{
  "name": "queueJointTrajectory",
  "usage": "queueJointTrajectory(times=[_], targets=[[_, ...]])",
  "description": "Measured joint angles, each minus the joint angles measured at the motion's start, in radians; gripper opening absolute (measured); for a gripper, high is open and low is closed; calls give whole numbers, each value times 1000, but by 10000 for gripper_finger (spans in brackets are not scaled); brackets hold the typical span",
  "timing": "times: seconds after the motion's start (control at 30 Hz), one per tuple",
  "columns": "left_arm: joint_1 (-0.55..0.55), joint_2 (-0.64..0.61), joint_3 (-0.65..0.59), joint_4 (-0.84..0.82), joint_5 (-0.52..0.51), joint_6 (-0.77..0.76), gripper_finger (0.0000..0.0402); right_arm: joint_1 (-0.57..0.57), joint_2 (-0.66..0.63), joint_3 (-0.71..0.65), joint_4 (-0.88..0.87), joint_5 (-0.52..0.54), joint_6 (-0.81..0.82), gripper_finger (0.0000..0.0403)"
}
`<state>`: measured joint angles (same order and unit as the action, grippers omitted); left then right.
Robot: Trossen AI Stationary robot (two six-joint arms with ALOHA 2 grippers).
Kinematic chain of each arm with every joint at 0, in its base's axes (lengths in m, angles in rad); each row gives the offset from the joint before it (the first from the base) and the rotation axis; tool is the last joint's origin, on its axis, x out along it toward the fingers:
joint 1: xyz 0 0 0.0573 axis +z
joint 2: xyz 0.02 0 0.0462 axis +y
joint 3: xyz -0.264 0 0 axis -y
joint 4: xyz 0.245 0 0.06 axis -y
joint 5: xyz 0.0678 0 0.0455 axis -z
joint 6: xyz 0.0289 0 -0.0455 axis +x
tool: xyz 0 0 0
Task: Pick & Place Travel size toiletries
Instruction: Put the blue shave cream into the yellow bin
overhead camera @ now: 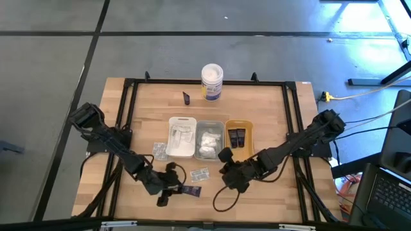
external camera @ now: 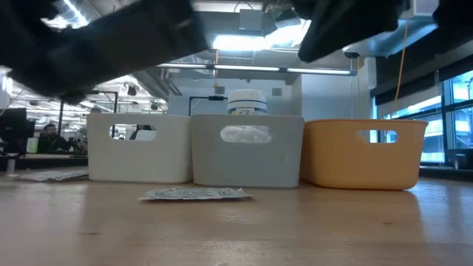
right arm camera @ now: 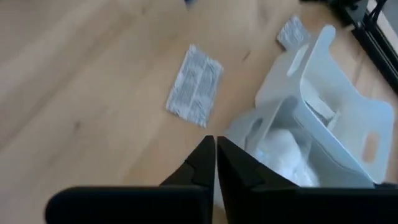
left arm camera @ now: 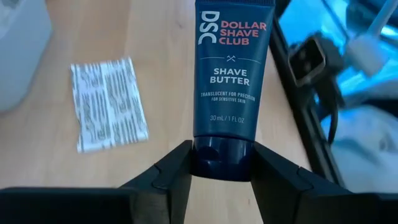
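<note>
My left gripper (overhead camera: 172, 187) is near the table's front edge, shut on a dark blue tube (left arm camera: 231, 68) printed "Shave Butter". My right gripper (right arm camera: 216, 158) is shut on nothing and hovers by the near right corner of the grey tray (overhead camera: 209, 139), which holds white wrapped bundles (right arm camera: 283, 149). A printed sachet (overhead camera: 200, 174) lies flat on the table between the two grippers. A second sachet (overhead camera: 159, 151) lies left of the white tray (overhead camera: 182, 136). Two black tubes (overhead camera: 236, 136) lie in the orange tray (overhead camera: 248, 138). My left gripper pinches the tube's dark cap end (left arm camera: 221, 158) between its two fingers. The fingers (left arm camera: 171, 177) come from the table's left, slanting down, and the tube runs on in line with them toward the right. I cannot tell whether its far end touches the table.
A tall white tub (overhead camera: 212, 81) stands at the far edge with a small black tube (overhead camera: 186, 97) beside it. The three trays sit side by side mid-table. A black frame rail (overhead camera: 292, 122) runs around the tabletop. Bare wood lies in front of the trays.
</note>
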<state>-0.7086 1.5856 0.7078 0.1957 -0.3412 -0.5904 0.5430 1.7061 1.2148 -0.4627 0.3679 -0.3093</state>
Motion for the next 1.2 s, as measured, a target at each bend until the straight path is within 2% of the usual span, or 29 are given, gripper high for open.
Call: queueJointTrajectory(times=[0.27,0.67,0.8,0.97,1.2], targets=[[91,0,0,114,61,2,143,37,0,0,138,-3,-21,56],[176,0,-1,234,145,10,143,63,0,0,177,78,-51,199],[205,0,-1,274,163,12,143,61,0,0,226,86,-79,226],[239,0,-1,318,189,19,143,61,0,0,257,88,-102,222],[267,0,-1,362,247,20,143,61,0,0,257,96,-103,161]])
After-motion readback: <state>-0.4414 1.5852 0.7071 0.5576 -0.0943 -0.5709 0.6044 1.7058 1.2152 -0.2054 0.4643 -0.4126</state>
